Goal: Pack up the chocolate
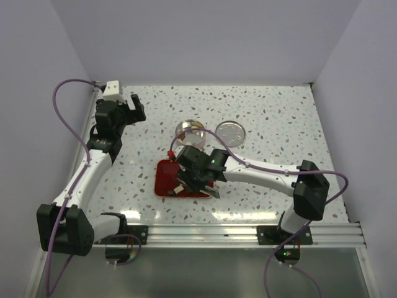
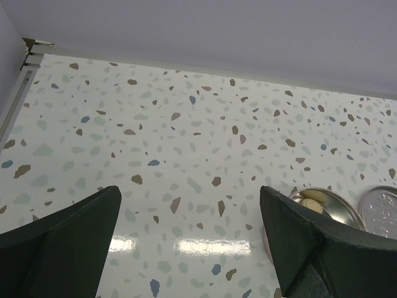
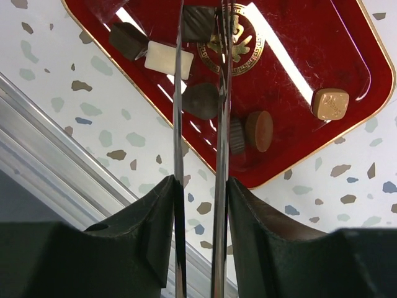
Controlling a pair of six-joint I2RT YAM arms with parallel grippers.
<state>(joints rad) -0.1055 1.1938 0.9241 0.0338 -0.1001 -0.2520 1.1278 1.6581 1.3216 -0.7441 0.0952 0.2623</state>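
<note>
Right gripper (image 1: pixel 193 179) sits over red tray (image 1: pixel 162 185), centre of top view; left gripper (image 1: pixel 133 107) upper left, well apart.
Left wrist: jaws spread wide, cream chocolate (image 2: pixel 313 197) in tin (image 2: pixel 340 212), lower right.
Right wrist: fingers (image 3: pixel 162 211) clamp tweezers (image 3: pixel 178 124); blades flank dark chocolate (image 3: pixel 198 22) top centre.

Bright, even overhead light leaves only soft shadows. White glare streaks cross the red tray (image 3: pixel 360 56) and the speckled table (image 2: pixel 186 155). The right gripper (image 3: pixel 200 186) sits dark and soft-focused up close.
</note>
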